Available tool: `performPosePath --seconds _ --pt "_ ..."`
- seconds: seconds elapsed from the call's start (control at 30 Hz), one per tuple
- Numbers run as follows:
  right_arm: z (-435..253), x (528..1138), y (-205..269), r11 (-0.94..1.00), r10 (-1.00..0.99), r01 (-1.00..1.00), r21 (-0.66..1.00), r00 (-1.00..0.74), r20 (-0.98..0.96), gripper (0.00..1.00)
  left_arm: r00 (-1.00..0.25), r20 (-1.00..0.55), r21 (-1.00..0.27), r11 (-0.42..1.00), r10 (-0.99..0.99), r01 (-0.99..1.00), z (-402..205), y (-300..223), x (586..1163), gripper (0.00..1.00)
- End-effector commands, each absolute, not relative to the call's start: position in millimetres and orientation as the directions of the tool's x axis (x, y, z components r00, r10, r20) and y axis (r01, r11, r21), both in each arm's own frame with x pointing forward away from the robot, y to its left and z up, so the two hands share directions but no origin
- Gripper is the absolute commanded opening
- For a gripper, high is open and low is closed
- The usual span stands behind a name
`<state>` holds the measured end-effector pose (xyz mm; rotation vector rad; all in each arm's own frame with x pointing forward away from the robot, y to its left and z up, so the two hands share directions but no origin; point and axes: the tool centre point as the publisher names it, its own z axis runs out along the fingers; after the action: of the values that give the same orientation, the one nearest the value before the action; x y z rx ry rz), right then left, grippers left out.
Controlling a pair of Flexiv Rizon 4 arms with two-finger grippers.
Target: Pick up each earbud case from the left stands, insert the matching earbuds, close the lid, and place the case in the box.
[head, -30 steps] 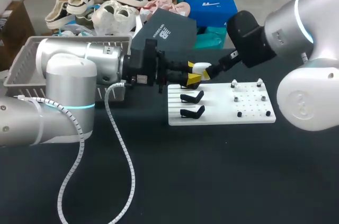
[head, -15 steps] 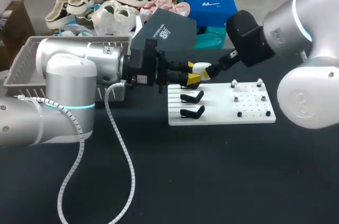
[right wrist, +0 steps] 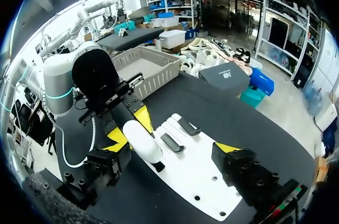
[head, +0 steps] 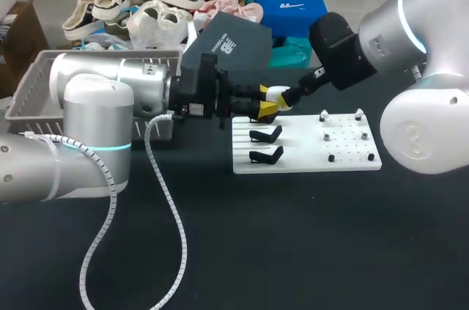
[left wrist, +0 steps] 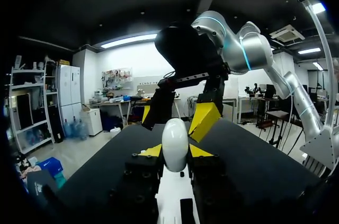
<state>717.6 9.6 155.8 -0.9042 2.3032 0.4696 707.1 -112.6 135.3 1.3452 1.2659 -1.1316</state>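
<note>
My left gripper (head: 268, 103) is shut on a white, closed earbud case (head: 279, 94), held in the air over the far left corner of the white stand board (head: 308, 157). The left wrist view shows the case (left wrist: 175, 136) upright between the left gripper's (left wrist: 175, 153) yellow tips. My right gripper (head: 292, 96) stands open around the case from the opposite side. In the right wrist view the case (right wrist: 140, 140) lies between the right gripper's (right wrist: 172, 143) spread fingers, close to one of them. Two black stands (head: 265, 134) (head: 265, 154) on the board are bare. Small white earbuds (head: 324, 115) (head: 359, 113) sit on the board's pegs.
A grey mesh basket (head: 29, 94) stands at the far left behind my left arm. A dark grey box (head: 231, 45) and a blue box (head: 293, 8) lie beyond the board, with shoes behind them. A white cable (head: 172, 215) trails from the left arm across the black table.
My right arm has shifted slightly to the left toward the case. The left gripper and the case have stayed in place.
</note>
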Motion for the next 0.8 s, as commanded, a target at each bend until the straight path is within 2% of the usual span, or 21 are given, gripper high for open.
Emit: performPosePath --seconds 0.03,0.5,0.8 --pt "157.9 718.8 12.7 0.714 -0.487 -0.694 0.09 -0.586 -0.648 1.0 0.042 -0.99 0.039 -0.026 0.133 0.999 135.0 -112.9 705.4 0.0" --pt "181.8 730.0 12.7 0.717 -0.506 -0.695 0.041 -0.561 -0.655 1.0 0.042 -0.99 0.039 -0.026 0.133 0.999 135.0 -112.9 705.4 0.0" --pt "193.9 725.8 -27.5 0.786 -0.526 -0.615 -0.06 -0.615 -0.588 1.0 0.042 -0.99 0.039 -0.026 0.133 0.999 135.0 -112.9 705.4 0.0"
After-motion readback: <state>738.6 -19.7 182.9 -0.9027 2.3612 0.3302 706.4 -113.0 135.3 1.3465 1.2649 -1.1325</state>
